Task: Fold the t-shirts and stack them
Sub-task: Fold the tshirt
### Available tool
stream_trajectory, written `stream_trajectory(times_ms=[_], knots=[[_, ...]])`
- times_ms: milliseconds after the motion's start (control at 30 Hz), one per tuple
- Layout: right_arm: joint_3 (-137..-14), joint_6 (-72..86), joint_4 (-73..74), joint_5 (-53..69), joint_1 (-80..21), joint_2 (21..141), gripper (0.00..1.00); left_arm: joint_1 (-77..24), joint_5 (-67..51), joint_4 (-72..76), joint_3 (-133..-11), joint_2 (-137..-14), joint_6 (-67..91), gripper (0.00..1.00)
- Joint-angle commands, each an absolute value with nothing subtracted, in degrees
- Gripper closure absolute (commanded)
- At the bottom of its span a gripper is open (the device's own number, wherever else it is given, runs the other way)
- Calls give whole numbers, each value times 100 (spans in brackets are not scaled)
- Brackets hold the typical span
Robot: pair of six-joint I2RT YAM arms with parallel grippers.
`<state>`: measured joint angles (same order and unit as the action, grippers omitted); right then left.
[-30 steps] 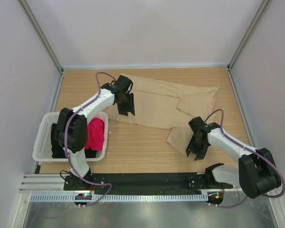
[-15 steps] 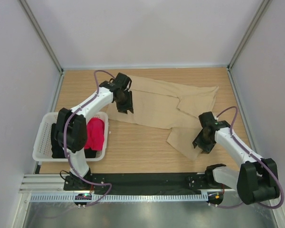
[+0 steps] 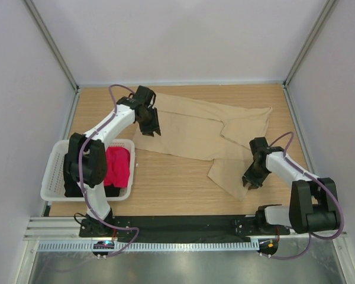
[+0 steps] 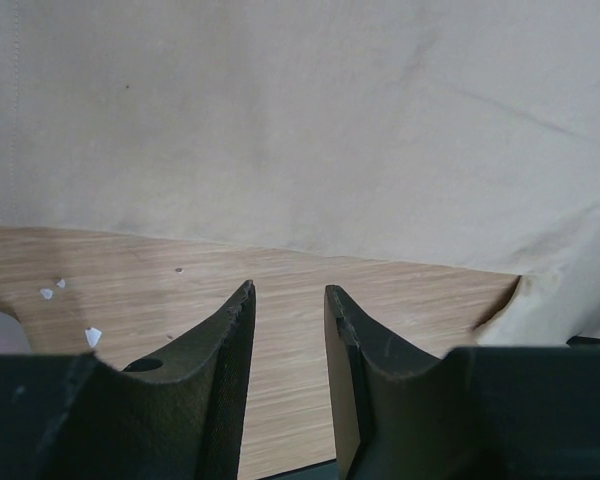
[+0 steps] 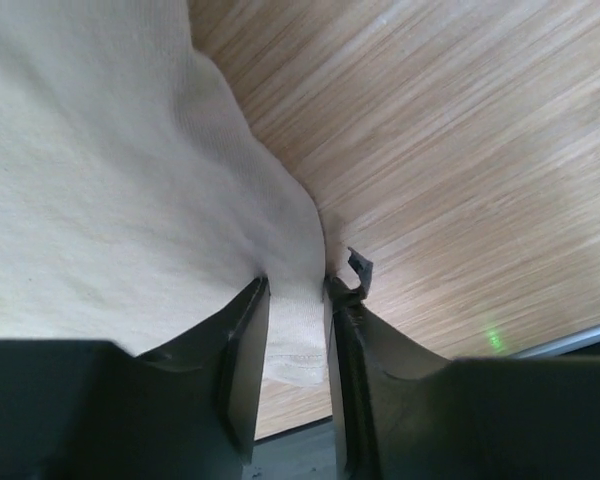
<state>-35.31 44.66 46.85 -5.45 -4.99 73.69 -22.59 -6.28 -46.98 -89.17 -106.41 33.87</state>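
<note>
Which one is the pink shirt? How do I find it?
Look at the wooden table, then the white basket at its near left edge. The bright pink shirt lies bunched inside, beside some black cloth, unlike the big tan shirt spread on the table.

Top camera high at near side, looking down on whole light wooden tabletop (image 3: 165, 183); wrist cameras close, low; all three share plain tan cloth t-shirt (image 3: 189, 127)
</note>
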Motion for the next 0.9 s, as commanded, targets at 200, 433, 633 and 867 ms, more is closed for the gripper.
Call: stream_trajectory(times_ms=[200,433,633,867], knots=[[-3585,4483,4438,-1089,351,7497,99,-2092,-703,-4755,-9211,-10810,3313,66],[-4324,4053,4798,-1669,1388,7295,99,-2179,-440,-4834,-9237,-11039,3638,65],[-4676,3841,4957,-2241,1670,7444,99,-2425,-203,-5035,-9386,-11188,3779,64],[-5018,3621,4878,-2049,1687,7716,99,-3023,1482,-5563,-8887,-10811,4104,66]])
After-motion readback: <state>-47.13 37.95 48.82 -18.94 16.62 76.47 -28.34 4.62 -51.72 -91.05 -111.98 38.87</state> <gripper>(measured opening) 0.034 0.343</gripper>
